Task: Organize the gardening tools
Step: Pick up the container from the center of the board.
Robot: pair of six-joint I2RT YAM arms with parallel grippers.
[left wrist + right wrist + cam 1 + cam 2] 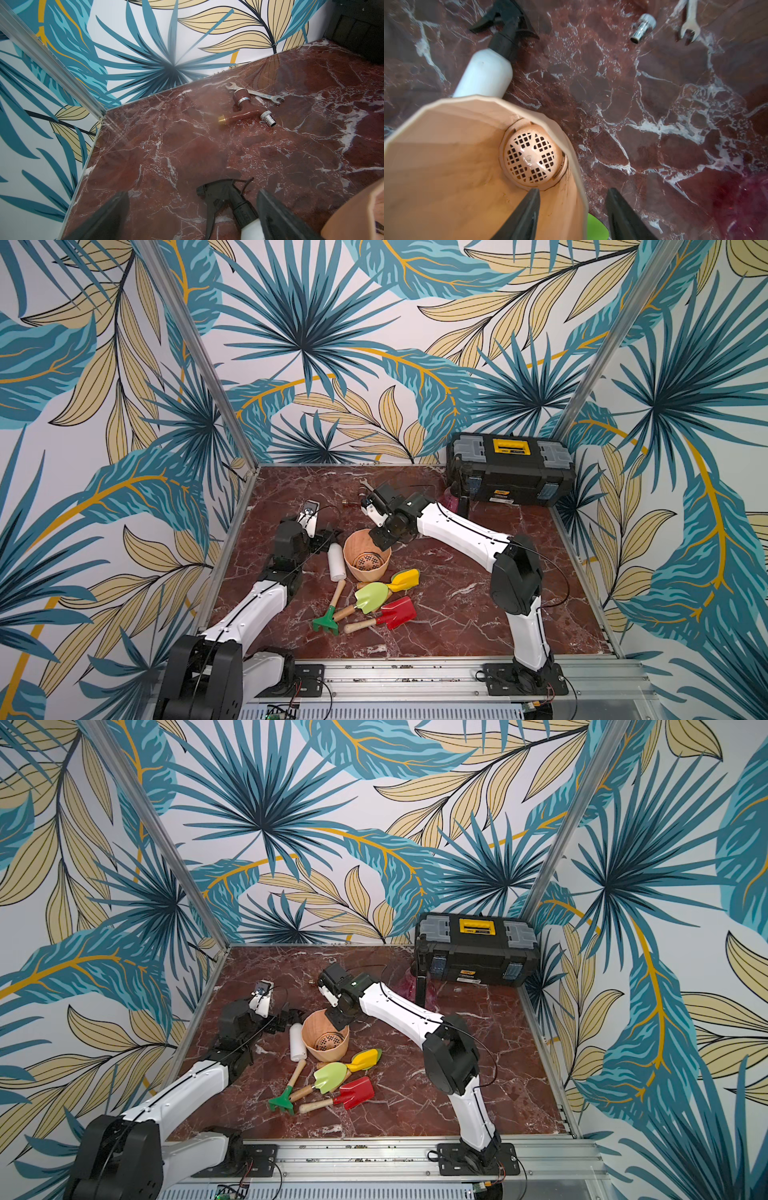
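table point(457, 614): glossy marble | wrench point(255, 95): shiny metal | pot point(446, 166): matt plastic | rake point(335, 597): wooden handle

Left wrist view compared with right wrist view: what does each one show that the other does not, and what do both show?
Only the left wrist view shows the brass thread of the brown tap and the leaf-patterned walls. Only the right wrist view shows the grid insert inside the pot and a bit of a lime-green trowel. Both show the spray bottle, the wrench, the chrome fitting, part of the pot and the marble table.
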